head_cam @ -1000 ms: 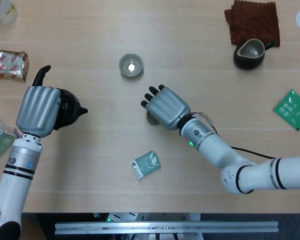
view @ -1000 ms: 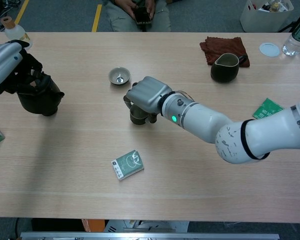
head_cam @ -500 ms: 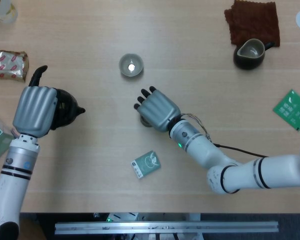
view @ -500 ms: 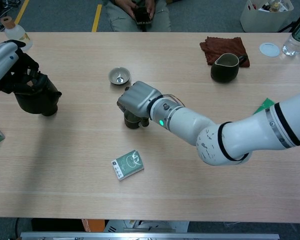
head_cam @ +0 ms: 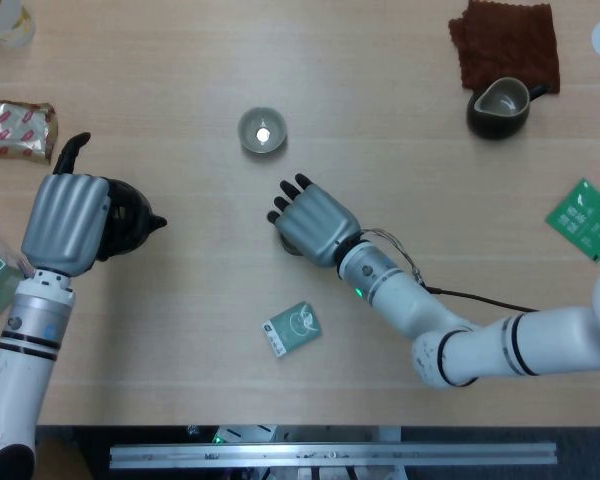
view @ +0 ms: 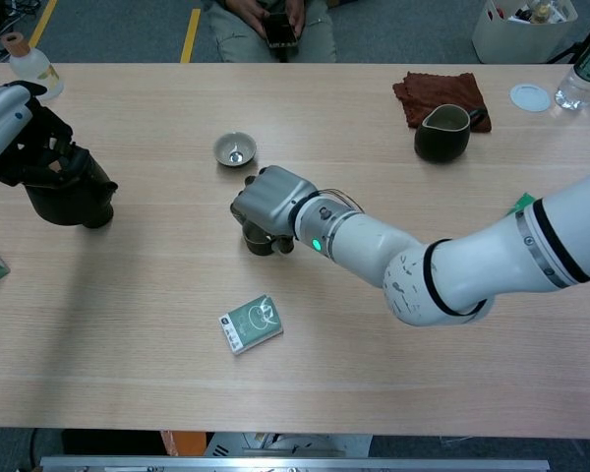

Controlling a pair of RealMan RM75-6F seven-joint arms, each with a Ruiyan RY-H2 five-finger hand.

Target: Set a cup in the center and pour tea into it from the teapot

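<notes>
Two cups (view: 235, 149) (view: 261, 238) (one teapot (view: 64, 197))

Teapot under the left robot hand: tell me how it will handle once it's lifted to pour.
The teapot looks squat, dark and ceramic-like, so probably rigid and fairly heavy, more so if full. The left robot hand grips it from the side, so it may swing or tilt. Its glazed-looking surface could be slippery, and a knock on the table might chip it.

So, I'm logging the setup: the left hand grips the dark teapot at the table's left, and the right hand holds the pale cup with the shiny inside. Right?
Not quite. The left hand does grip the dark teapot, but the right hand holds a dark cup. The pale cup stands untouched just beyond it, as the chest view shows.
</notes>
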